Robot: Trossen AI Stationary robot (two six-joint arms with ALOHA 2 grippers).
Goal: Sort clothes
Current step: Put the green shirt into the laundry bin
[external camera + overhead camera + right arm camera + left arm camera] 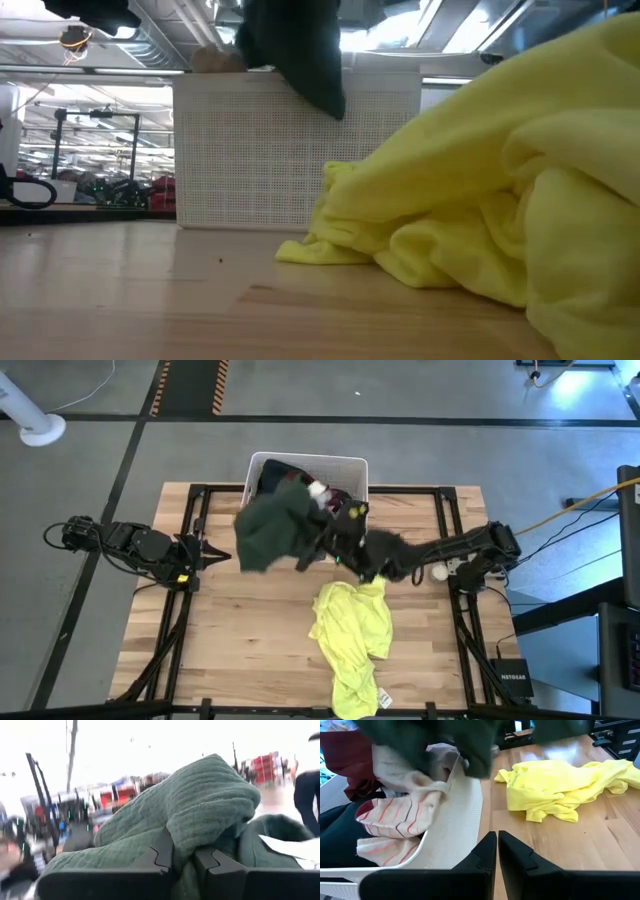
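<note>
Above the white bin (355, 468) at the far side of the worktop (250, 630), a dark green garment (272, 525) is held in the air by the right claw (182, 857), whose fingers are pinched on a thick fold of the cloth. The rest of the fabric hangs loose over the bin's front rim and drapes toward the left arm's side. The left claw (497, 851) is held well above the worktop's left edge, well apart from the lifted piece, its fingers nearly together and holding nothing. A neon yellow garment (350, 635) lies crumpled on the wood nearer the front edge, just beside the right arm. More clothes are seen inside the bin: a pale striped piece (402, 815) and a maroon one (347, 757).

The green cloth is judged soft, limp and light, with a textured weave that should not slip readily from the grip. Being floppy, it is likely to trail and could snag on the bin's rim or drag other pieces out. A bunched fold near the middle, as taken now, seems a sound hold; an edge or a tag would be less secure.
</note>
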